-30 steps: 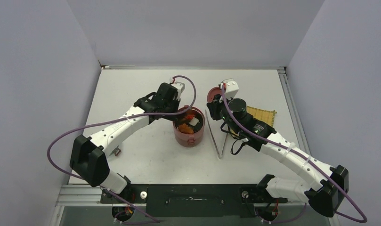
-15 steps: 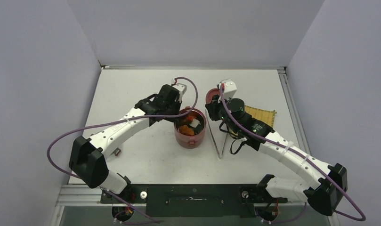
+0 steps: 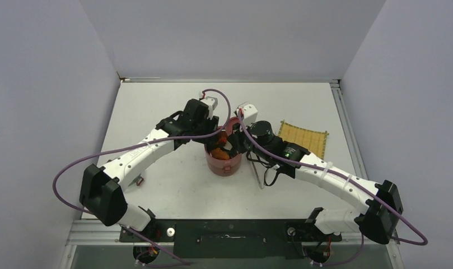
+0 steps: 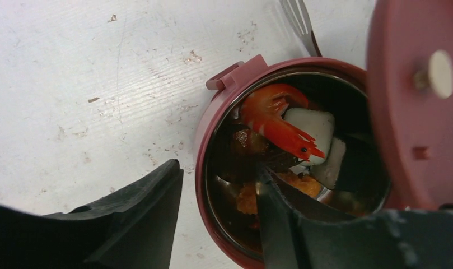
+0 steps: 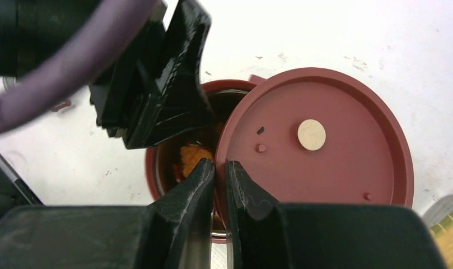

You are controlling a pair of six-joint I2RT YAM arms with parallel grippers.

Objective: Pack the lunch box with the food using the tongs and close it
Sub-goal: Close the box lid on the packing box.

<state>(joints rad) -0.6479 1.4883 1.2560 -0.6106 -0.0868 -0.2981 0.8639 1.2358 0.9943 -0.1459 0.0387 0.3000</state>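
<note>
Lunch box point(image 3: 224, 165): upright near the middle of the desk point(image 3: 157, 106), open at the top, already loaded with food point(image 4: 277, 123), namely a red prawn-like piece, pale chunks and orange bits lower down. Looks rigid, steel-lined and glossy outside; probably slippery on the wall and liable to skid or tip if nudged sideways. Left pincer point(image 4: 219, 171): spread moderately, straddling the near rim, one finger outside the wall with a strip of desk between, the other inside above the food; gripping nothing, as far as can be told. Right pincer point(image 5: 219, 165): all but closed, pinching the edge of the lid point(image 5: 325, 168), carried steeply tilted and covering roughly half of the mouth. Lid: thin, stiff, light and smooth. Offers little purchase to an edge pinch, so may swivel or slip; best brought level and lowered square onto the rim. Hard to say from above whether touching the rim yet. Tongs point(image 3: 261, 178): flat on the desk just right of the box, partly under the right arm; slim and springy, best taken mid-arm. Yellow mat point(image 3: 305, 137): farther right, well apart.
</note>
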